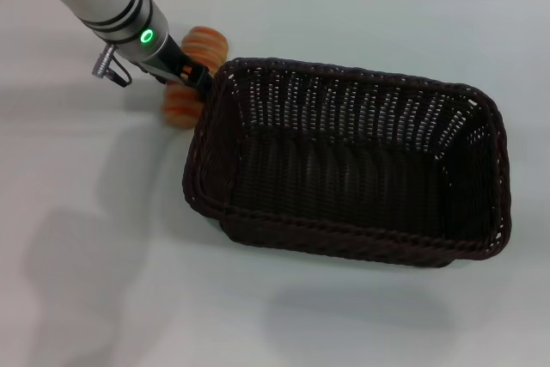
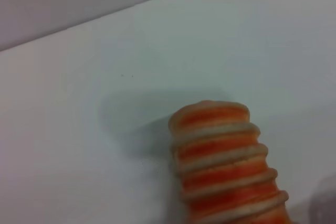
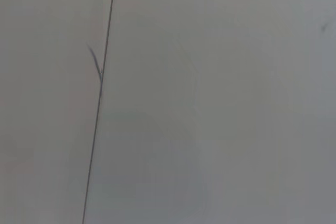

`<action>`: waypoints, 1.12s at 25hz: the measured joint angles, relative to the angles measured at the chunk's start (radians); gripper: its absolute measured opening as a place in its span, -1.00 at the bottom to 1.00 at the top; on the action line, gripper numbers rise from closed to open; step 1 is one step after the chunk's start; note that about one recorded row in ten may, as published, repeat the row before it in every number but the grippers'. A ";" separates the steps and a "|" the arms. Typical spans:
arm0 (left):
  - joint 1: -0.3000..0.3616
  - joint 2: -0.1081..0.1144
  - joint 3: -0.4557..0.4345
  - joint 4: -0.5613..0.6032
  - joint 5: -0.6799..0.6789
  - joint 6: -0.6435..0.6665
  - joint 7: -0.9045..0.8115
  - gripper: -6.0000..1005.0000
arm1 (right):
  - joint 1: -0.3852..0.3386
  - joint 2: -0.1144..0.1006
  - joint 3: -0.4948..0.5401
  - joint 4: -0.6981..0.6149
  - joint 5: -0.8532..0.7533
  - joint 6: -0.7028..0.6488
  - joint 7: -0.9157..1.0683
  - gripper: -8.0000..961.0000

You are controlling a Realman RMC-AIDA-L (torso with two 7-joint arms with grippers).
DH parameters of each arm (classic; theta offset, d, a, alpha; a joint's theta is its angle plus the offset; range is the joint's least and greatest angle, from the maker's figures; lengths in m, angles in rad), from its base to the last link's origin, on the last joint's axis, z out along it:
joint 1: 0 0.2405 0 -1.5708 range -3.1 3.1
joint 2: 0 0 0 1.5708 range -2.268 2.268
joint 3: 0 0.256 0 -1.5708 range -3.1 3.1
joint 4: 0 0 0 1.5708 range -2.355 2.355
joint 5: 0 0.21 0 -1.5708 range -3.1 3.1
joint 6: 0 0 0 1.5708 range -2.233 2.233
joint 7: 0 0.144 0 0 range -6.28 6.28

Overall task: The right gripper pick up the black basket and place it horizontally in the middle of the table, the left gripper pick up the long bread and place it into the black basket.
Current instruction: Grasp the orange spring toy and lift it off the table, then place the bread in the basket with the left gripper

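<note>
I bring the left pincer over the long bread, just beside the black basket's far-left corner on the worktop; I cannot tell its grip. I should clamp mid-loaf, lift over the rim. The loaf is orange, cream-ribbed.

Orange, cream-striped long bread; brown-black basket
</note>
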 joint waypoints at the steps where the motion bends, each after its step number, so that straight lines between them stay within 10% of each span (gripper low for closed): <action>1: 0.002 0.000 0.011 0.003 0.000 0.002 0.001 0.53 | 0.000 0.000 -0.002 0.000 0.000 0.000 0.000 0.31; 16: 0.045 -0.001 0.084 0.118 0.001 0.017 0.015 0.13 | 0.000 0.000 -0.009 -0.001 0.001 0.001 -0.003 0.31; 28: 0.243 -0.006 0.082 0.609 -0.059 0.241 0.020 -0.09 | 0.009 -0.002 -0.009 0.006 0.017 -0.008 -0.003 0.31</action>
